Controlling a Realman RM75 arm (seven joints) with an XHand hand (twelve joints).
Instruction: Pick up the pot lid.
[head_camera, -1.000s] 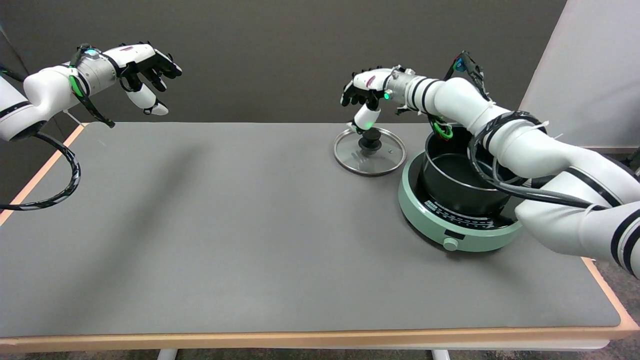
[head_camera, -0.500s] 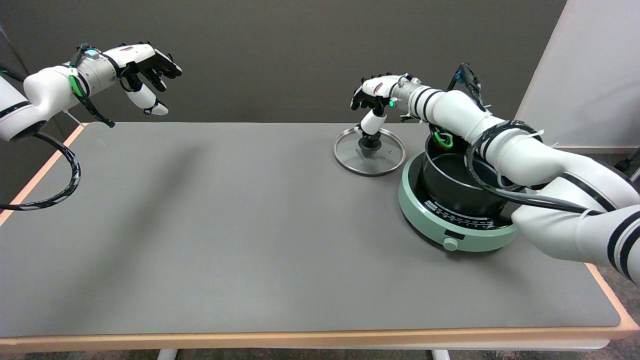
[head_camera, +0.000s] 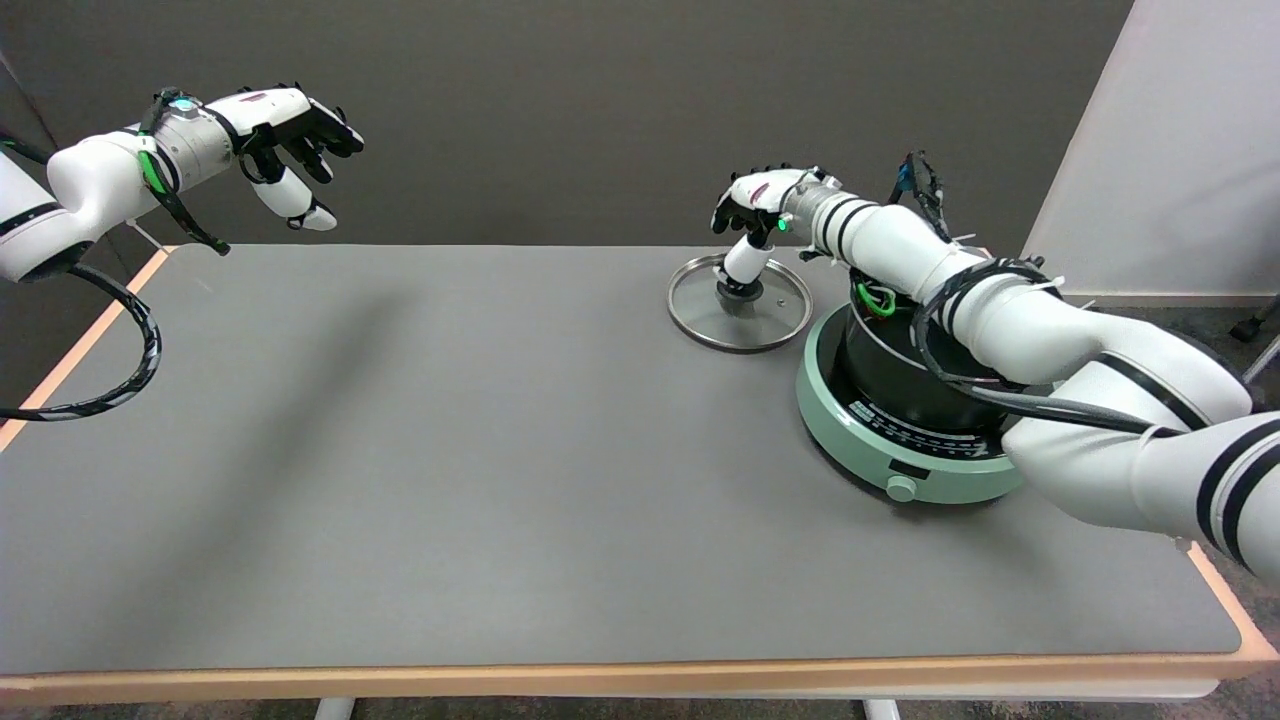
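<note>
On the grey table (head_camera: 450, 450), beside the green cooker (head_camera: 880, 470) and its black pot (head_camera: 900, 385), the glass pot lid (head_camera: 705, 318) lay flat while the right hand (head_camera: 755, 205), fingers curled over its black knob (head_camera: 738, 292), showed no sure grip, so lifting might let it slip.

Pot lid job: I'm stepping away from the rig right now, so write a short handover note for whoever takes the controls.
Right robot hand: above the lid's knob, one finger reaching down onto it; a closed grasp cannot be confirmed.
Glass pot lid: flat on the table, left of the black pot, which sits on the green induction cooker.
Done: approach to the knob.
Left: close on the knob, lift the lid.
</note>
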